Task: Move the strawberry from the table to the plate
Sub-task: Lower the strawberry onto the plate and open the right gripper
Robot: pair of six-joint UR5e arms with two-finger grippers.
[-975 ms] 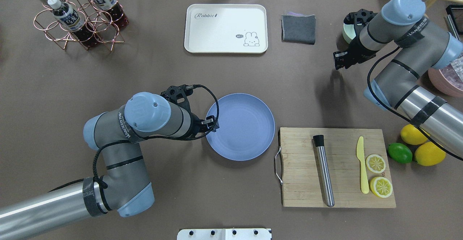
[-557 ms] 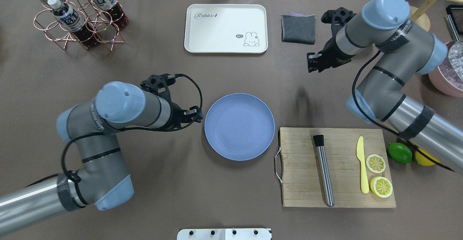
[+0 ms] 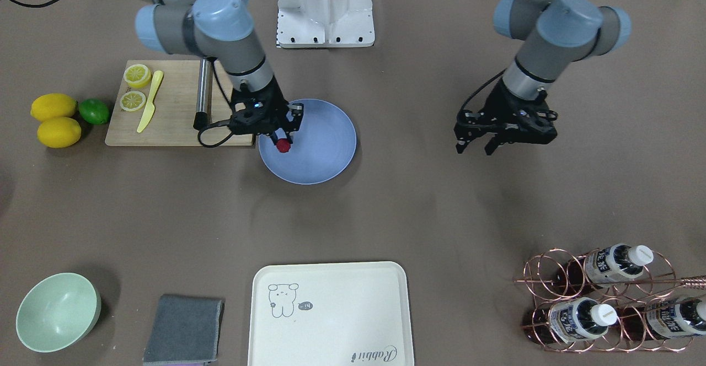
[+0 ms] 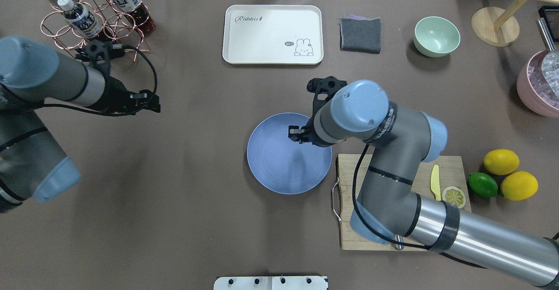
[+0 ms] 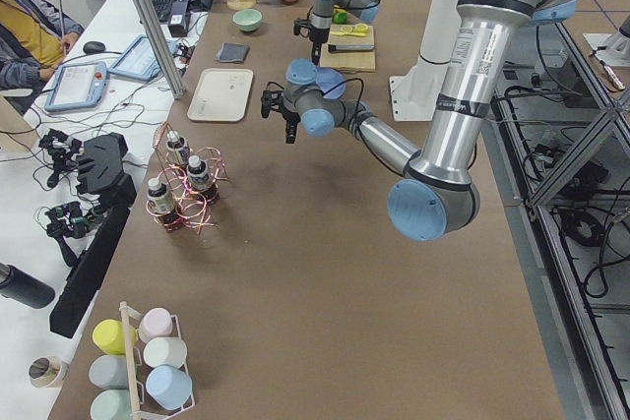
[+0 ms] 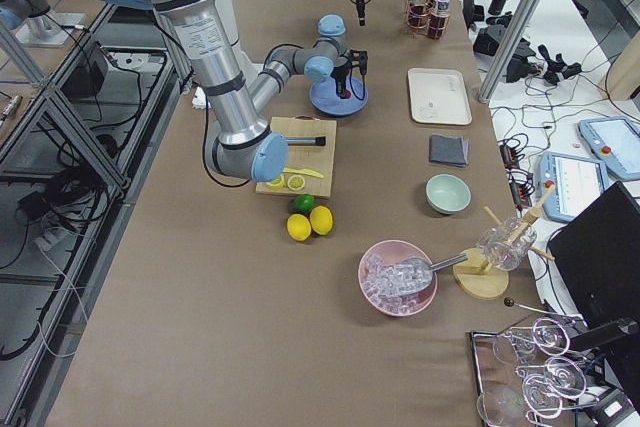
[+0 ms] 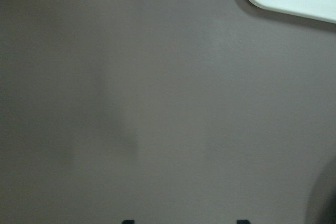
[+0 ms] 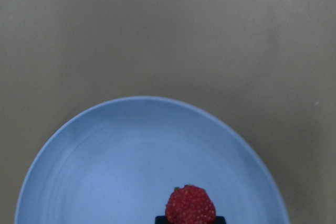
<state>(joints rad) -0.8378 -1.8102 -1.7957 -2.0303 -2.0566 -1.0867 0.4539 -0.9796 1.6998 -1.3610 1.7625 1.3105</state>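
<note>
The small red bumpy strawberry (image 3: 283, 145) hangs at the tips of my right gripper (image 3: 282, 140), which is shut on it just above the blue-lavender plate (image 3: 325, 151). The right wrist view shows the strawberry (image 8: 190, 204) low in frame over the plate (image 8: 105, 171). From overhead, the right gripper (image 4: 298, 135) sits over the plate's (image 4: 279, 172) far right part and the wrist hides the berry. My left gripper (image 3: 474, 146) is open and holds nothing, hovering over bare brown table (image 3: 386, 200) well away from the plate; overhead, the left gripper (image 4: 150, 102) is near the bottle rack.
A wooden cutting board (image 4: 349, 181) with a knife and lemon slice borders the plate's right side. Lemons (image 4: 501, 162) and a lime lie beyond it. Cream tray (image 4: 273, 34), grey cloth (image 4: 360, 34), green bowl (image 4: 436, 36) and bottle rack (image 4: 94, 19) line the far edge.
My right arm swung in from the far right to over the plate. My left arm drew back from the plate's left rim toward the far left.
</note>
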